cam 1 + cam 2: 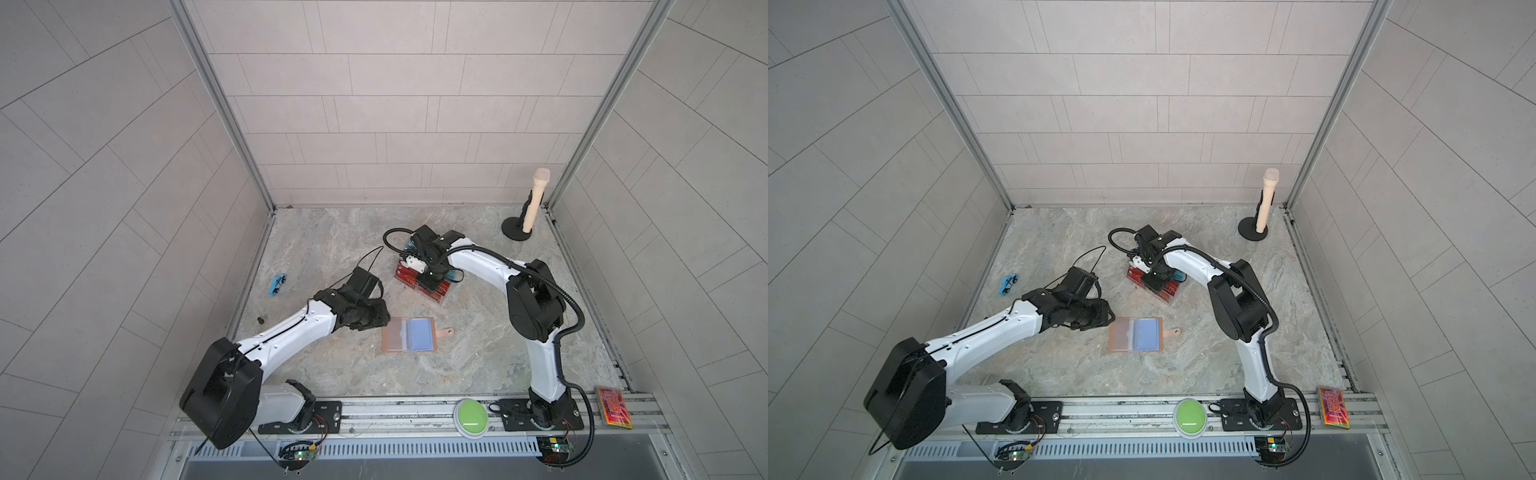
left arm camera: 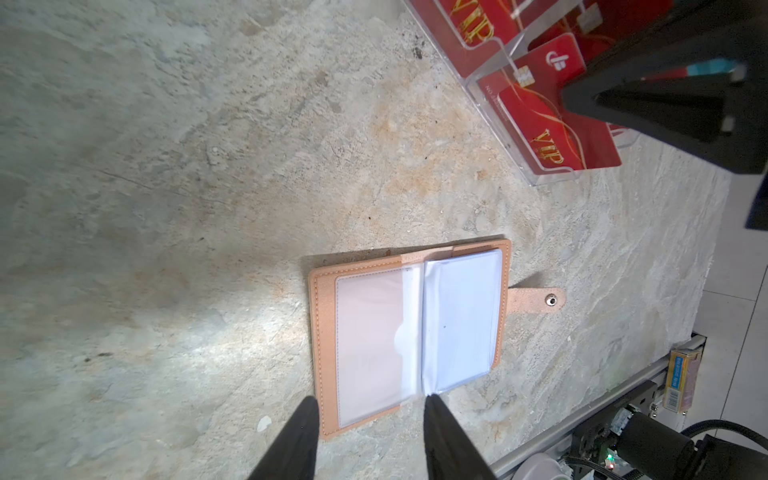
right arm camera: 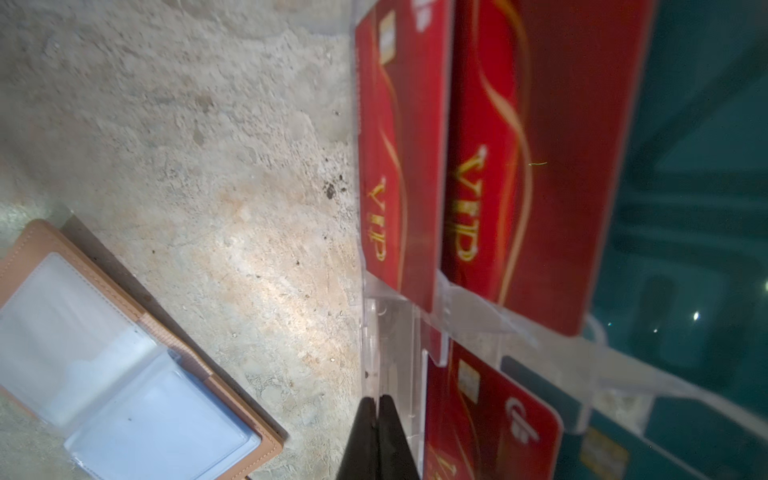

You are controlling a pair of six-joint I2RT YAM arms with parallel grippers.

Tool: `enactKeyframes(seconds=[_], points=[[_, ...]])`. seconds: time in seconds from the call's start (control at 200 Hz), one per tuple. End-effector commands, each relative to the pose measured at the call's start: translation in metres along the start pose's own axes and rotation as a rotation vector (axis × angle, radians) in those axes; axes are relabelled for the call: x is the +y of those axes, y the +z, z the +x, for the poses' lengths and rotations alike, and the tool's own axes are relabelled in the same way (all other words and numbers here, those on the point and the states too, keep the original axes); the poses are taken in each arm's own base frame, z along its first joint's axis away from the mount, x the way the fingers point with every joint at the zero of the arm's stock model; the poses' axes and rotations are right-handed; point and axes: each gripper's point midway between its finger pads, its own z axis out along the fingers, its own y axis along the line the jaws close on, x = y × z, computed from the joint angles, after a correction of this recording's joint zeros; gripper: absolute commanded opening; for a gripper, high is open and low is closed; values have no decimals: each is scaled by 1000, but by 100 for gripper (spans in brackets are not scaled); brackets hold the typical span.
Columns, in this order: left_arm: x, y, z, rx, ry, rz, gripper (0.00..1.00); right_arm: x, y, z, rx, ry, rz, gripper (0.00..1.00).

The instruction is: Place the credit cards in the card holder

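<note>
One holder [image 1: 409, 335] lies open at mid-frame in both top views, its long axis left-right and its strap tab pointing right. At least three red cards [image 3: 519, 166] sit in the clear stand [image 2: 552, 176]. The teal cards [image 3: 685, 208] are too blurred to count. The left gripper [image 2: 370, 399] is released at the holder's edge. The right gripper [image 3: 378, 399] is clenched against the stand, with nothing seen between its fingers.

We see credit cards [image 3: 540, 166] red w/ gold VIP and gold curved lines, teal cards [image 3: 698, 187] w/ darker shapes, card holder [image 2: 409, 328] tan-pink w/ pale blue inside, table [image 1: 332, 249] marbled grey-beige, button [image 1: 471, 417] green, slab [image 1: 614, 406] orange-pink patterned, toy [image 1: 277, 285] blue
</note>
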Motion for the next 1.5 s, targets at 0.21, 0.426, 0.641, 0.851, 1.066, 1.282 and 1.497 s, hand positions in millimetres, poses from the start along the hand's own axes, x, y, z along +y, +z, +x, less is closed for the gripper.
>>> enactKeyframes(seconds=[0.21,0.426,0.641,0.851,1.066,1.282,1.497], points=[[-10,-18,-10,-51,15,26,45,0,-46,-10,-63,-43,26,0],[-2,-26,-8,-80,9,-1,44,1,-95,-22,-212,80,-54,0],[11,-42,-21,-208,0,-67,41,59,-138,-25,-412,233,-450,0],[3,-45,-25,-274,-5,-50,38,97,-133,-6,-434,441,-724,0],[-9,-28,-17,-264,75,-83,36,116,-93,31,-355,591,-765,0],[-14,8,-5,-201,19,5,26,121,-45,49,-250,616,-761,0],[6,31,10,-143,-18,-46,17,128,-14,53,-161,646,-808,0]])
